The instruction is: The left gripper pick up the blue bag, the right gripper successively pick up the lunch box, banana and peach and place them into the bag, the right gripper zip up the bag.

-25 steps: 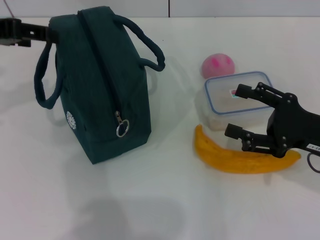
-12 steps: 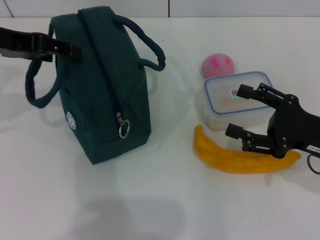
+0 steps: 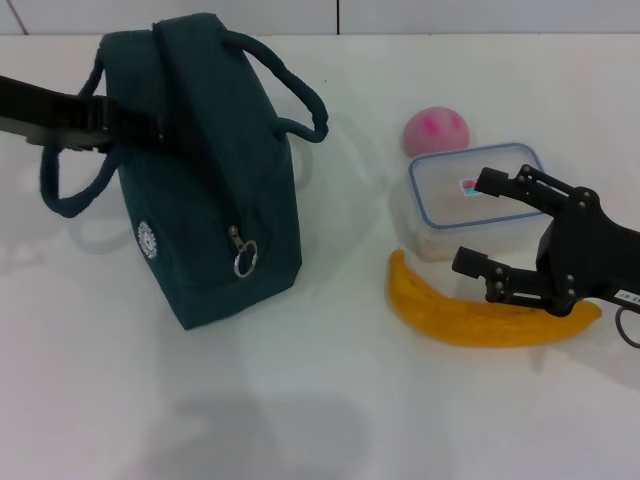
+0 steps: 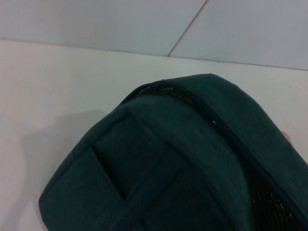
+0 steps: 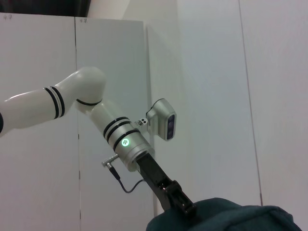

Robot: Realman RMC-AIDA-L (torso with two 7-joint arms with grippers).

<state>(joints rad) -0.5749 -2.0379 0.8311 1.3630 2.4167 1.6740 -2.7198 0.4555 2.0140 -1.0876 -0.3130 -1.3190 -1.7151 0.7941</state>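
While the blue bag stood upright toward the table's far left corner, zipper open and nothing packed, I judged the first step in hand: my left gripper lay against the bag's upper side by the near handle, though I could not tell whether it was open or closed. My right gripper hung wide open and empty toward the right edge, over the lunch box and banana, with the peach just behind the box. Next I would need a firm hold on the bag and its unzipped mouth spread before the box could go in.
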